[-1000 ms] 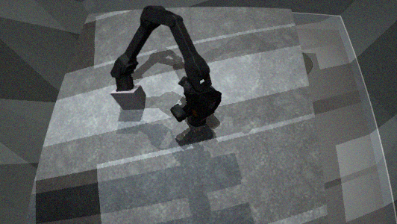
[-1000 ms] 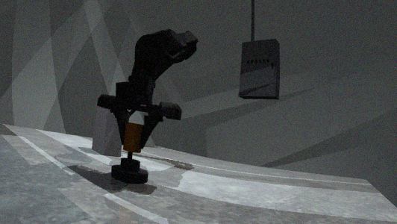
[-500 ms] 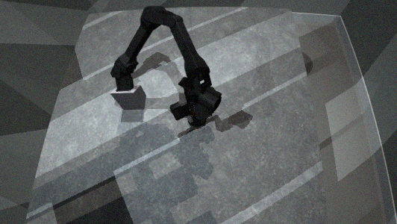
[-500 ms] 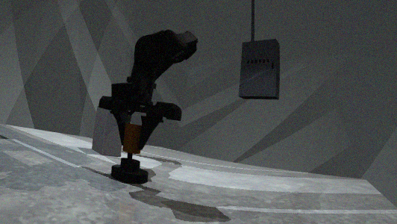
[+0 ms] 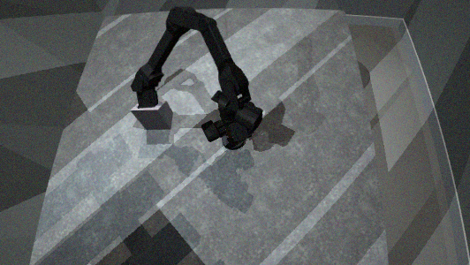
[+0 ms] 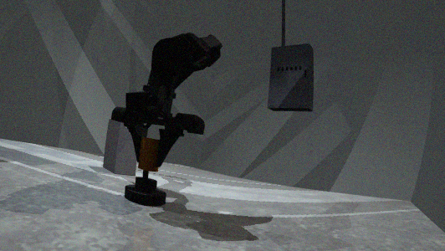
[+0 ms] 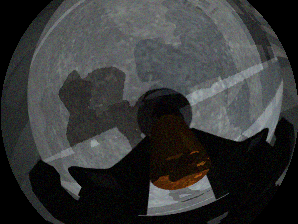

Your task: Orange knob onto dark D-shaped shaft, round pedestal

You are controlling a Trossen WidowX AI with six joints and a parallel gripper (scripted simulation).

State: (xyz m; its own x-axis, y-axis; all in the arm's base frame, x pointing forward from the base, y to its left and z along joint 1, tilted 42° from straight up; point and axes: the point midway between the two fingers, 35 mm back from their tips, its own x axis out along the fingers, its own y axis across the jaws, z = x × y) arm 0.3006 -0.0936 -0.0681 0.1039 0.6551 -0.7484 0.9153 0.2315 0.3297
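The orange knob (image 6: 149,154) (image 7: 179,145) is held between the fingers of my gripper (image 6: 149,161) (image 7: 170,136), which is shut on it. The knob is almost upright, leaning very slightly. Below it stands the round black pedestal (image 6: 145,196) (image 7: 146,111), with a narrower step on top. A short length of the dark shaft (image 6: 145,173) shows between the knob's bottom and that step, so the knob is above the pedestal. Whether the shaft's tip is inside the hole is hidden, as is its flat side. In the top view the gripper covers the knob.
A grey block (image 5: 155,118) (image 6: 120,152) stands by the arm's base, behind the gripper in the exterior view. A grey box (image 6: 290,79) hangs from a thin rod at the upper right there. Shadows and light bands cross the table (image 5: 309,185).
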